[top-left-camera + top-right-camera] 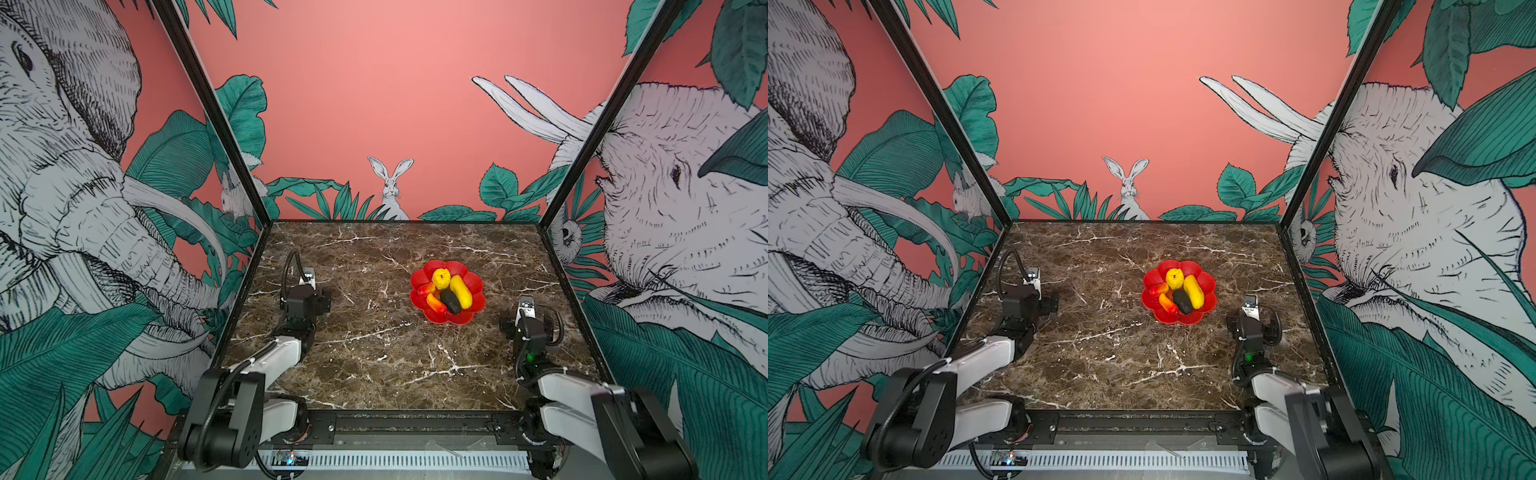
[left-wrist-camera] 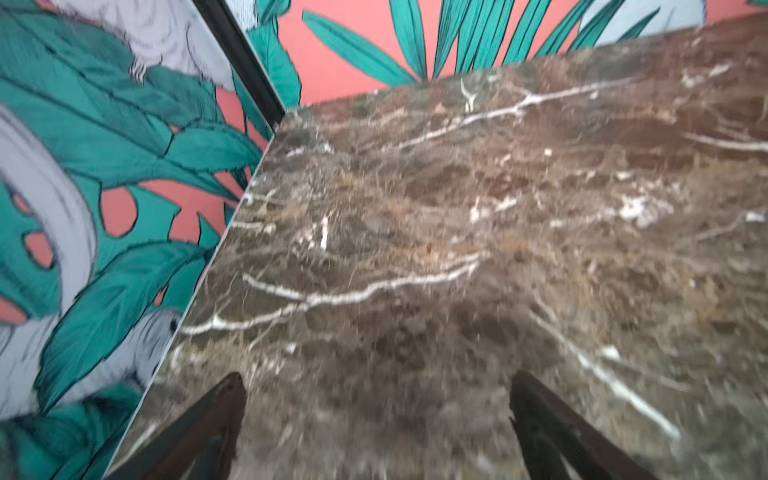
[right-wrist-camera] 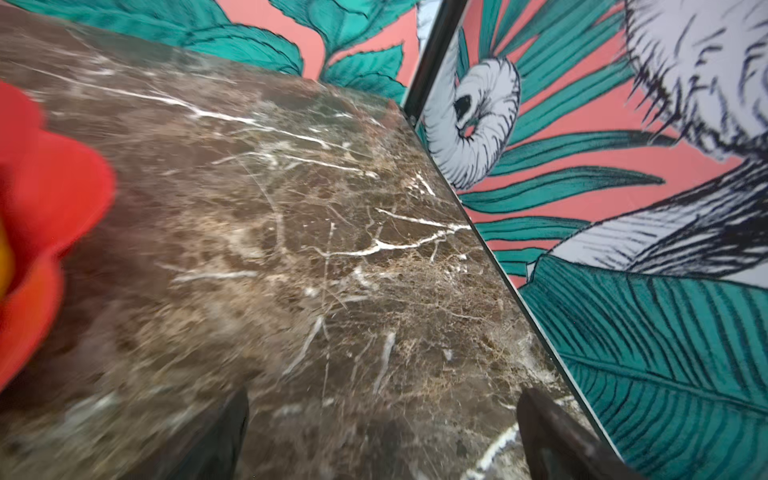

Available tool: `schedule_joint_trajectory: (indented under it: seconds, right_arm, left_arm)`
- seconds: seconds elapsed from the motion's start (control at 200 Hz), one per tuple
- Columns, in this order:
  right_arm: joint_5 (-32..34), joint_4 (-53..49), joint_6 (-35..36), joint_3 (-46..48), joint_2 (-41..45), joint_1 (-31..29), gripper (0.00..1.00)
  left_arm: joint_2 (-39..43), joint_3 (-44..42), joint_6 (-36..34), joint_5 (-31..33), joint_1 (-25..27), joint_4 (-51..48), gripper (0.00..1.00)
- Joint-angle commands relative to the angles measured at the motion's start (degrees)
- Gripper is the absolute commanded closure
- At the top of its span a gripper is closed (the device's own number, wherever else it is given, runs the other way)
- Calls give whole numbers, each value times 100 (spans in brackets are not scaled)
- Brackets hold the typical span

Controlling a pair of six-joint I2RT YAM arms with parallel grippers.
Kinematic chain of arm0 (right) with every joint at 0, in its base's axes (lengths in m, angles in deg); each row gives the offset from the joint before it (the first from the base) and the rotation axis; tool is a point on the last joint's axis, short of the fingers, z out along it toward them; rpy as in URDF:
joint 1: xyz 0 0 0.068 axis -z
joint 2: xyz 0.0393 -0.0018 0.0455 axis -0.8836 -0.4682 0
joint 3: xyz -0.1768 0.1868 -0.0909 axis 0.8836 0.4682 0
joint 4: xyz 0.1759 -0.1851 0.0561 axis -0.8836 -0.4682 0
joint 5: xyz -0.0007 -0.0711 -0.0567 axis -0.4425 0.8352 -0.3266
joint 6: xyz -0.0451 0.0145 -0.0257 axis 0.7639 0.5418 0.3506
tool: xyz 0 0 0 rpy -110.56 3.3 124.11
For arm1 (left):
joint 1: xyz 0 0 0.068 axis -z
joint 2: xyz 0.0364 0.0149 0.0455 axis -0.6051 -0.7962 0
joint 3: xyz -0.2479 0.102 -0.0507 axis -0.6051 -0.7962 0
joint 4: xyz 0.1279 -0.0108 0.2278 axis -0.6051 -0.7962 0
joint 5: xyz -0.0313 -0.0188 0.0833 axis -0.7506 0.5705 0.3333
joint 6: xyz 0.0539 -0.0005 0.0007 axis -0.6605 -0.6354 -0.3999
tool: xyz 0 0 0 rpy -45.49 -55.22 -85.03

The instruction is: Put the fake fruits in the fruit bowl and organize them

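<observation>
Up front, my left hand (image 2: 376, 378) and right hand (image 3: 384, 395) hang empty, spread apart, over the tabletop (image 1: 374, 353); all five fake fruits (image 1: 449, 300) lie in the fruit bowl (image 1: 477, 286), so I think I must stay off its rim.

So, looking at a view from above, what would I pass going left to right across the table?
Left arm → red-orange fruit → round yellow fruit → long yellow fruit → right arm. The three fruits lie in the red bowl.
</observation>
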Motion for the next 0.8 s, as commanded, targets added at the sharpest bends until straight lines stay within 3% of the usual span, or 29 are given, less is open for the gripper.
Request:
schedule_joint_trajectory:
  seconds: [0.0,0.045,0.115,0.2,0.26,0.33,0.405,0.795]
  right_arm:
    - [-242,2412,-47,-369,-1158,133,0]
    - [-342,2283,-98,-593,-1634,161,0]
    - [-464,2882,79,-768,-2370,197,0]
    - [-475,1559,-208,-980,-1810,257,0]
    - [-625,944,-331,-1427,-1895,433,0]
    - [-773,375,-471,-1579,-1788,551,0]
    - [-820,759,-417,-1527,-1910,558,1]
    - [-821,705,-412,-1540,-1882,558,0]
  left_arm:
    - [-373,416,-33,-376,-260,394,0]
    - [-669,363,-73,-401,-277,775,0]
    - [-1103,106,-59,-544,-310,1535,0]
    - [-1682,-12,-161,-676,-333,2403,0]
    - [-1539,59,-58,-822,-380,1850,0]
    - [-1681,-18,-113,-833,-381,2295,0]
    - [-1571,21,-81,-839,-381,1996,0]
    - [-1613,33,-85,-853,-382,2053,0]
